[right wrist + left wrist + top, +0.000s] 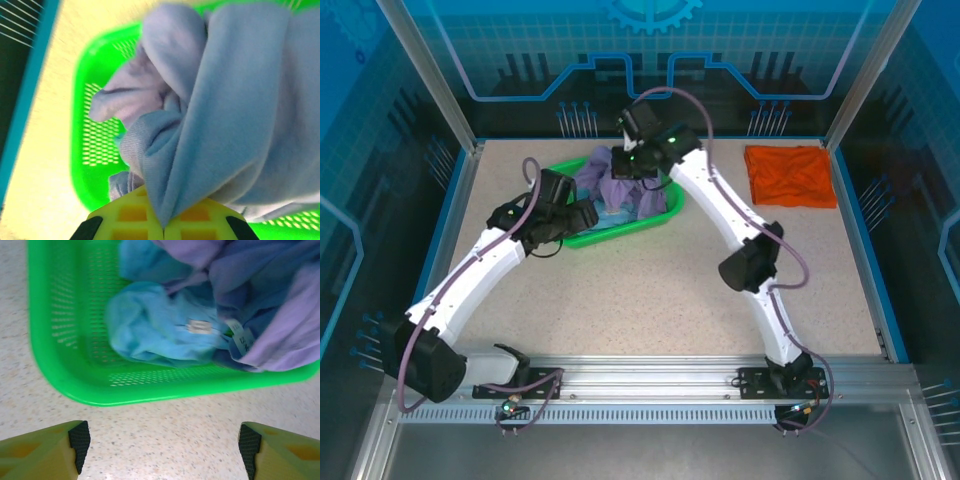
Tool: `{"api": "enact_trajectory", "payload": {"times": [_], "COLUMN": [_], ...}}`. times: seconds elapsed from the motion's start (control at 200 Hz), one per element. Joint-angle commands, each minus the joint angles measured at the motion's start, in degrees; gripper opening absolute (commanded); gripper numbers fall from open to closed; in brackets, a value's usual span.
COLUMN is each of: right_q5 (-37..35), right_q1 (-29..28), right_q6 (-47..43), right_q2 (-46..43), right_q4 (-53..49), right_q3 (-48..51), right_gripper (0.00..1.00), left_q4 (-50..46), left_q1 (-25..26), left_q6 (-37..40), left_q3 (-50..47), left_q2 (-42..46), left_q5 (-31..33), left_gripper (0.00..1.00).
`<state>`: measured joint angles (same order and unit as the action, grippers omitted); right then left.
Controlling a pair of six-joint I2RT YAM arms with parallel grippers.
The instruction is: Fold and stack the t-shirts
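Observation:
A green basket [620, 232] at the table's back left holds two crumpled t-shirts, a lavender-purple one [620, 188] lying over a light blue one [155, 332]. My right gripper [631, 165] reaches over the basket from the right. In the right wrist view it [164, 227] is shut on a fold of the lavender shirt [235, 110], which rises in a bunch from the jaws. My left gripper [160, 440] stands open over bare table just outside the basket's [65, 315] near rim, with nothing between its fingers. An orange t-shirt [790, 173] lies folded flat at the back right.
The basket [95, 145] stands close to the blue rail at the table's left and back edges. Speckled tabletop [650, 300] stretches between the basket, the orange shirt and the arm bases. Glass walls enclose the table.

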<state>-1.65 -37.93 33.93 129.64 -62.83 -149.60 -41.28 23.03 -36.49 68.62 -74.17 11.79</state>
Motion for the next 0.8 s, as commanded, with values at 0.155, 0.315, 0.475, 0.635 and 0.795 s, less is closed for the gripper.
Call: {"api": "enact_trajectory", "payload": {"times": [0.155,0.315,0.475,0.635,0.795], "right_q5": [-11.9,-19.8,-24.8,-26.8,-27.0], "right_q1": [4.8,9.9,11.0,11.6,11.9], "right_q6": [-3.4,-3.3,-5.7,-5.9,-3.5], "right_q2": [-25.3,-40.7,-52.8,-59.1,-65.4], "right_q4": [1.5,3.7,7.4,5.0,4.5], "right_q3": [10.7,19.2,26.3,33.1,44.2], "right_gripper": [0.00,0.00,0.00,0.00,0.00], "left_q4": [6.6,12.8,17.2,18.9,19.1], "left_q1": [8.3,8.9,9.0,10.5,13.2], "left_q6": [0.9,-10.1,-22.4,-37.2,-48.2], "left_q3": [2.4,1.7,2.5,4.1,8.2], "left_q2": [-4.5,-10.1,-16.7,-22.8,-28.7], "left_q5": [-7.4,-12.2,-16.1,-17.6,-14.9], "left_gripper": [0.81,0.81,0.82,0.82,0.82]}}
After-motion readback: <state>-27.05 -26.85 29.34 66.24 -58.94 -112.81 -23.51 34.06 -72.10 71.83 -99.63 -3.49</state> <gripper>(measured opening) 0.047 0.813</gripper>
